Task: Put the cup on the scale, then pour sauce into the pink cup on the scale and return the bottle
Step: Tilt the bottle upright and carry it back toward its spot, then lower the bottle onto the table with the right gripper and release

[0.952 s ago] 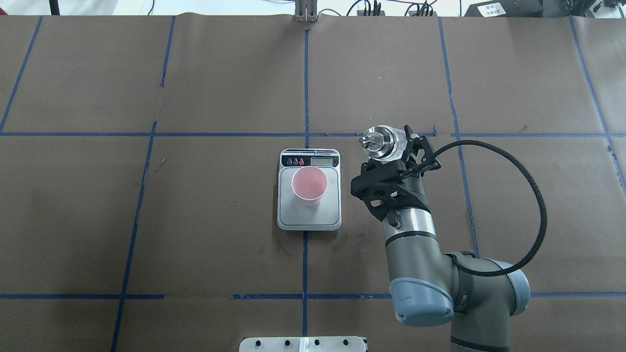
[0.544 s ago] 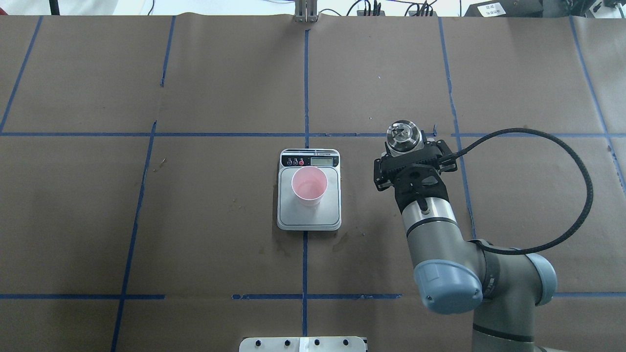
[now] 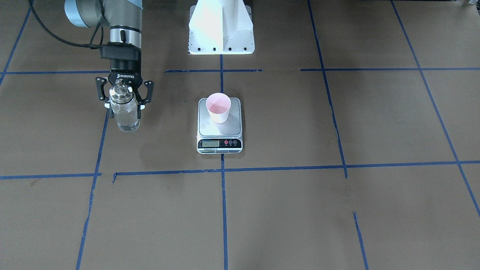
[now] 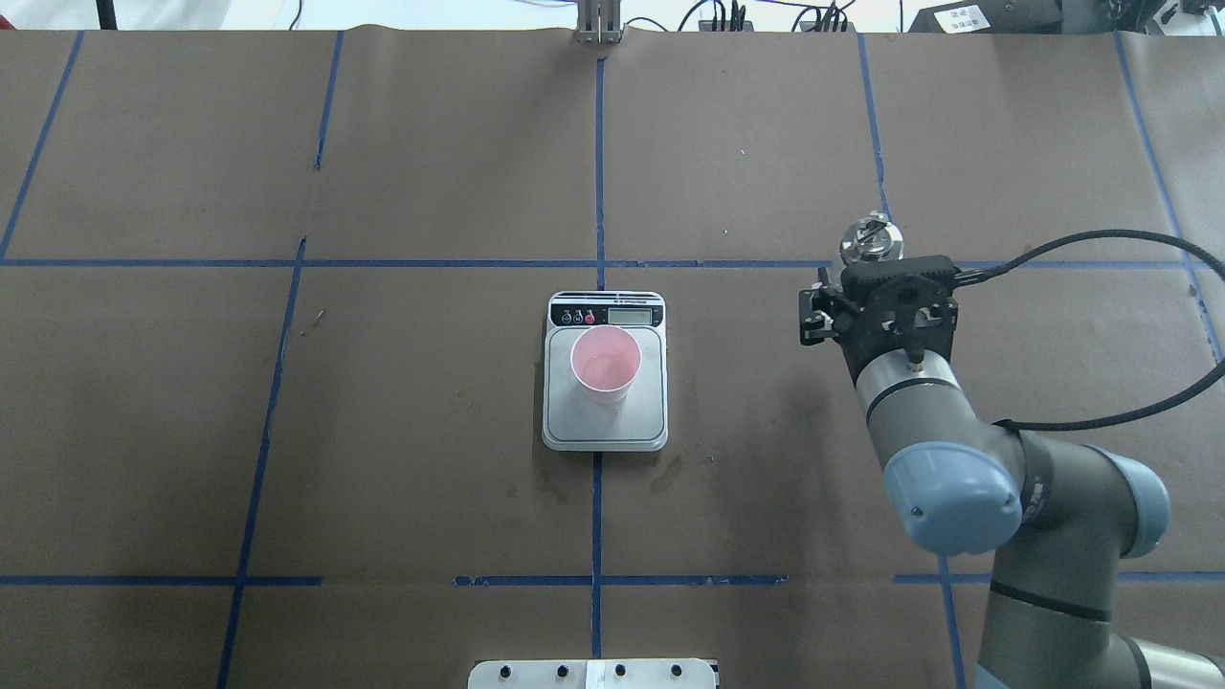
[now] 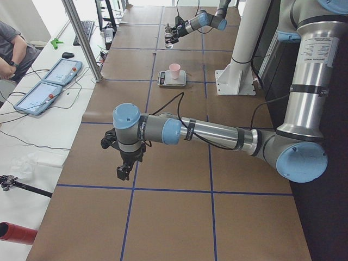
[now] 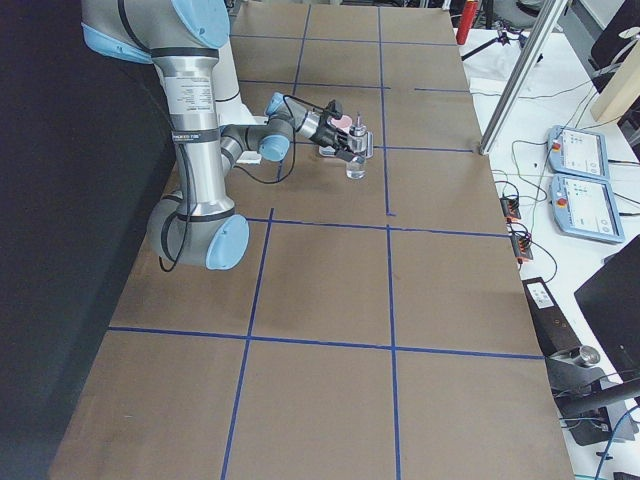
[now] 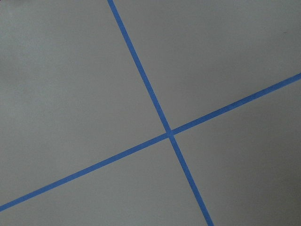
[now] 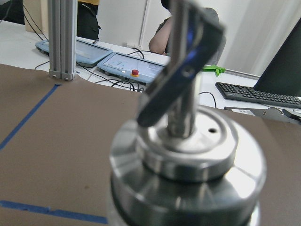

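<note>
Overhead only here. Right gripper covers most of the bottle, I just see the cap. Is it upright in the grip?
Observer: Yes. The front-facing view shows the bottle upright, with the right gripper shut around it just below the cap.
Operator: Set down yet?
Observer: No. In the right-side view its base is well above the table.
Operator: Left arm? Not in my frame.
Observer: In the left-side view the left gripper points down over the table's end, far from the scale. Its wrist camera shows only paper and a blue tape cross.
</note>
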Motion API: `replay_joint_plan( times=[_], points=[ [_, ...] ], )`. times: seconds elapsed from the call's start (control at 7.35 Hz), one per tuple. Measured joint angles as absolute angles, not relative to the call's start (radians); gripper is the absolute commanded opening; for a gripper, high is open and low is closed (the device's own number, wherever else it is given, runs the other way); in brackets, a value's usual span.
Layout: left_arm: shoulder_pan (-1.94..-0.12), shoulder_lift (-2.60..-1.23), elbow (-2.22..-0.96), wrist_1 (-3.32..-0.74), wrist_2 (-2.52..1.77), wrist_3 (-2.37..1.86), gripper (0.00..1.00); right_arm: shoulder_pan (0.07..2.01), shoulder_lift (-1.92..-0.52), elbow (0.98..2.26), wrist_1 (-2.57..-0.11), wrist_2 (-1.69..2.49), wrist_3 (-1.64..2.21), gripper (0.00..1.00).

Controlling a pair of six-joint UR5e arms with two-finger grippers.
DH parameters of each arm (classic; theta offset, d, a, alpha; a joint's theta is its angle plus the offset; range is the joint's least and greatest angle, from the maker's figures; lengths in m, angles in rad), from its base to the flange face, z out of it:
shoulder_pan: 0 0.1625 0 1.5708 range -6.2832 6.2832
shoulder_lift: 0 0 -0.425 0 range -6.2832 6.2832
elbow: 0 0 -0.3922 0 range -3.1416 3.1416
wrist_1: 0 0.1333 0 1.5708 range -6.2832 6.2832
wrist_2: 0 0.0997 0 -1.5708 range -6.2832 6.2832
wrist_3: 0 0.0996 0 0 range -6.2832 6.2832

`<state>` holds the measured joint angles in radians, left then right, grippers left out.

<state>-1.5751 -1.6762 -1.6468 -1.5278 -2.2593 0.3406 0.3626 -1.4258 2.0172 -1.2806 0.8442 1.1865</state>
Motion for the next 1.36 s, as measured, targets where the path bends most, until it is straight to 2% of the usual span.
replay_joint_plan(
  times=[0.54, 0.95, 1.36],
  points=[
    [-1.575, -1.688, -1.649, -1.528, -2.258, 0.34, 1.0, 0.453, -1.487, 1.992, -1.288, 0.959, 1.397, 0.0],
    [-1.575, -1.696, -1.655, -1.528, -2.236, 0.339, 1.0, 0.452, -1.489, 1.916, -1.291, 0.932, 1.492, 0.0],
    [-1.575, -1.698, -1.657, -1.528, -2.223, 0.339, 1.0, 0.413, -1.494, 1.907, -1.292, 0.874, 1.554, 0.0]
  ],
)
